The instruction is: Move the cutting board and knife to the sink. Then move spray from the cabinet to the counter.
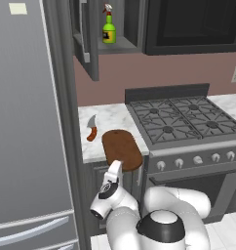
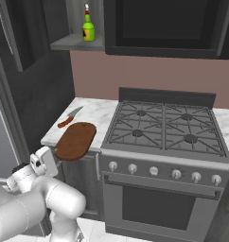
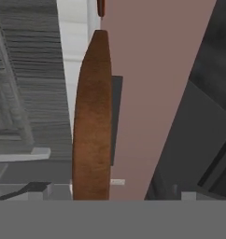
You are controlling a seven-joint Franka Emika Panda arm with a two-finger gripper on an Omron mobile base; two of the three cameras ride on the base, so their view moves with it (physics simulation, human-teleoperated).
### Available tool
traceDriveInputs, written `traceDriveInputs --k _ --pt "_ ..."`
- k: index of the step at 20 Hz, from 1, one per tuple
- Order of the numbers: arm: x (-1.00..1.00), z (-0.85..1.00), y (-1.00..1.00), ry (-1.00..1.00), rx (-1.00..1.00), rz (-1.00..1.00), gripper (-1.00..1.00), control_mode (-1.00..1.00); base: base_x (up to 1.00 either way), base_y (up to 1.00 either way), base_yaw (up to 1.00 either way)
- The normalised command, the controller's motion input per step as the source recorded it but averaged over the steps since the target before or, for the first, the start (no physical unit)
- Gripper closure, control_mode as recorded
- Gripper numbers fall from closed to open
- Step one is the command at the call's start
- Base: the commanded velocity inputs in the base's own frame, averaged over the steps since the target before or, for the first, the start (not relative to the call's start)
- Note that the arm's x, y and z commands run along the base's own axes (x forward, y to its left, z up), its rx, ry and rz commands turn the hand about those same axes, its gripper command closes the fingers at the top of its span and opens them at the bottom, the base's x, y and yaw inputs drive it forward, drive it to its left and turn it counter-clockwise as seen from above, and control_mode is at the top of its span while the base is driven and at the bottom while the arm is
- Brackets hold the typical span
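Note:
The dark reddish-brown cutting board [image 1: 121, 148] [image 2: 76, 140] lies on the marble counter [image 1: 108, 116] [image 2: 100, 108], and its near end juts over the front edge. Just behind it lies the knife [image 1: 92, 129] [image 2: 69, 118], orange-red handle nearest. My gripper [image 1: 117, 167] [image 2: 51, 155] is open at the board's overhanging end. In the hand view the board [image 3: 91, 135] runs edge-on between the fingertips [image 3: 36, 187], with the knife's handle [image 3: 101, 7] beyond. The green spray [image 1: 108, 29] [image 2: 88, 26] stands upright on the shelf of the open cabinet [image 1: 88, 44] [image 2: 78, 43]. The sink is out of view.
A tall grey fridge [image 1: 27, 122] walls off the left of the counter. The black gas stovetop [image 1: 186, 119] [image 2: 166, 127] with its oven sits right of the board. A black microwave-like unit [image 1: 193, 24] [image 2: 163, 26] hangs above the stove.

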Motion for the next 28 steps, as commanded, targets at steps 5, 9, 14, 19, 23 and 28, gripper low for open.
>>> traceDriveInputs --k 5,9,14,19,23,28 --pt "-0.01 -0.20 0.00 0.00 0.00 0.00 -1.00 -1.00 0.00 0.00 0.00" --pt "0.00 -0.05 0.00 0.00 0.00 0.00 -1.00 -1.00 0.00 0.00 0.00" --pt "0.01 -0.03 0.00 0.00 0.00 0.00 -1.00 -1.00 0.00 0.00 0.00" --pt "0.01 0.00 0.00 0.00 0.00 0.00 -1.00 -1.00 0.00 0.00 0.00" --pt "0.06 0.00 0.00 0.00 0.00 0.00 -1.00 -1.00 0.00 0.00 0.00" --pt "0.16 0.00 -0.05 0.00 0.00 0.00 -1.00 -1.00 0.00 0.00 0.00"
